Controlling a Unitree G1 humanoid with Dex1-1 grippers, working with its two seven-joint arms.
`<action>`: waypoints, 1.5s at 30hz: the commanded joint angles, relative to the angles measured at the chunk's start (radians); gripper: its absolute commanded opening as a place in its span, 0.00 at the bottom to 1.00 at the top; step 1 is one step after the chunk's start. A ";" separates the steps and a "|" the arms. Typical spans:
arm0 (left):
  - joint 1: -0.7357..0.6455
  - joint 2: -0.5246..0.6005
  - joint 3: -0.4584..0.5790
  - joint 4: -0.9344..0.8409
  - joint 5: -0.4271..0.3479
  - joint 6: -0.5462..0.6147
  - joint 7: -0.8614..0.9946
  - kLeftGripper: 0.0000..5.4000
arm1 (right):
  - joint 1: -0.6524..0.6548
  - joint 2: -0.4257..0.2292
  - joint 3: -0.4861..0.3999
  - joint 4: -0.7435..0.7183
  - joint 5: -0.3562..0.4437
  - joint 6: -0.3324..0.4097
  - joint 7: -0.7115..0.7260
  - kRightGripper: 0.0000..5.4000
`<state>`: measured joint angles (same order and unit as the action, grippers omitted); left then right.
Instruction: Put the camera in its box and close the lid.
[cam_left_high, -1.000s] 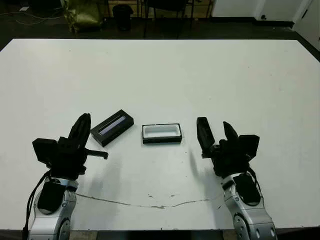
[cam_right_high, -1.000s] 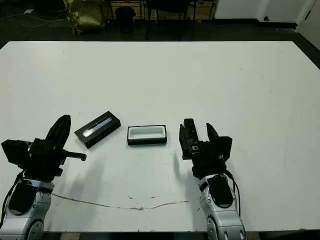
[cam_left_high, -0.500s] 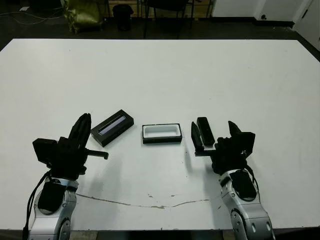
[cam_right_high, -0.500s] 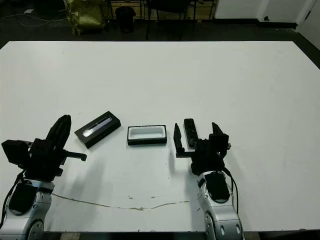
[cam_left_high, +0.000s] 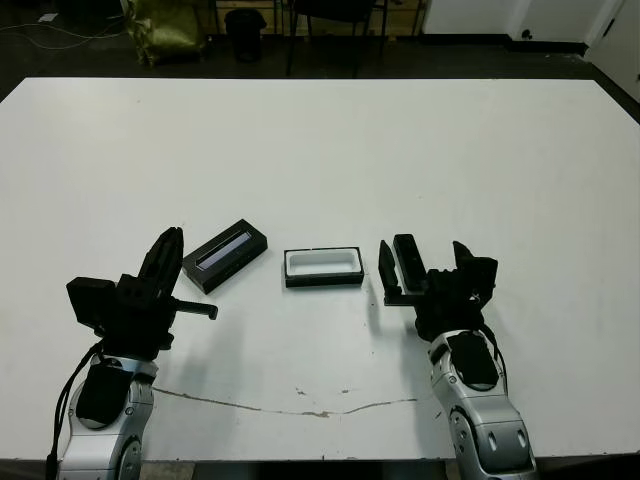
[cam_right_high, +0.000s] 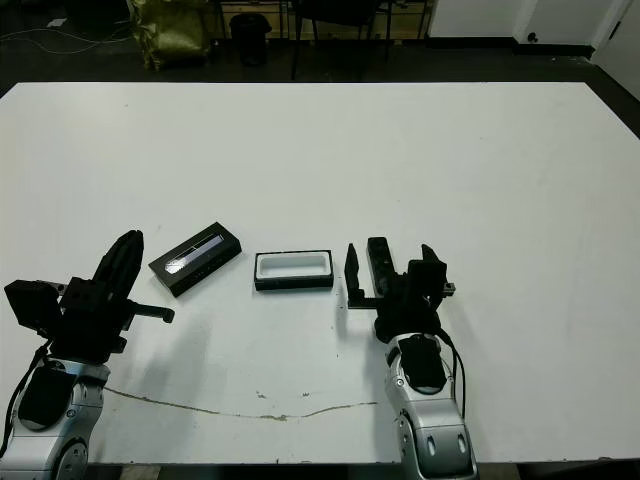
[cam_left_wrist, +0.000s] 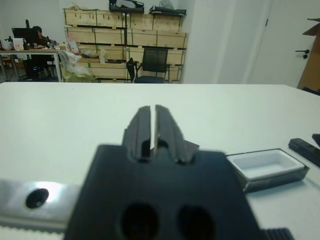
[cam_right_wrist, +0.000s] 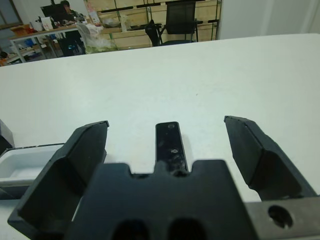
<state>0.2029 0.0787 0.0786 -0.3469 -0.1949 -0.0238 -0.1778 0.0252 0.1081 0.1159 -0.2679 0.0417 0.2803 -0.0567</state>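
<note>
The camera (cam_left_high: 407, 262), a slim black bar, lies on the table just right of the box (cam_left_high: 323, 267), a shallow black tray with a white lining. My right gripper (cam_left_high: 424, 266) is open and straddles the camera; in the right wrist view the camera (cam_right_wrist: 170, 144) lies between the spread fingers (cam_right_wrist: 84, 152), touching neither. The lid (cam_left_high: 225, 255), black with a bluish strip, lies angled to the left of the box. My left gripper (cam_left_high: 166, 258) is shut and empty, just left of the lid. In the left wrist view the shut fingers (cam_left_wrist: 152, 126) point past the box (cam_left_wrist: 265, 167).
The white table (cam_left_high: 320, 150) stretches wide beyond the objects. A thin dark crack line (cam_left_high: 300, 408) runs across its near part. Chairs, shelves and a person at a desk (cam_left_wrist: 36, 35) show beyond the far edge.
My right gripper has opened wider and shifted left and forward, so its fingers now stand on either side of the camera. The left arm, box and lid have stayed put.
</note>
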 joint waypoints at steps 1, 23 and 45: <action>0.016 0.004 -0.006 -0.008 -0.004 0.040 0.005 0.00 | 0.002 -0.001 -0.003 0.012 -0.004 0.057 -0.005 1.00; 0.010 0.011 -0.006 -0.039 -0.011 0.105 0.006 0.00 | 0.008 0.009 0.030 0.025 -0.032 0.140 -0.009 0.72; 0.004 0.017 0.003 -0.032 -0.016 0.098 -0.011 0.00 | -0.005 0.006 -0.014 0.084 -0.076 0.214 -0.047 0.71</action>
<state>0.2002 0.0822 0.0746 -0.3943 -0.2051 0.0676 -0.1825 -0.0009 0.1244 0.1120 -0.2231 -0.0217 0.4423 -0.0922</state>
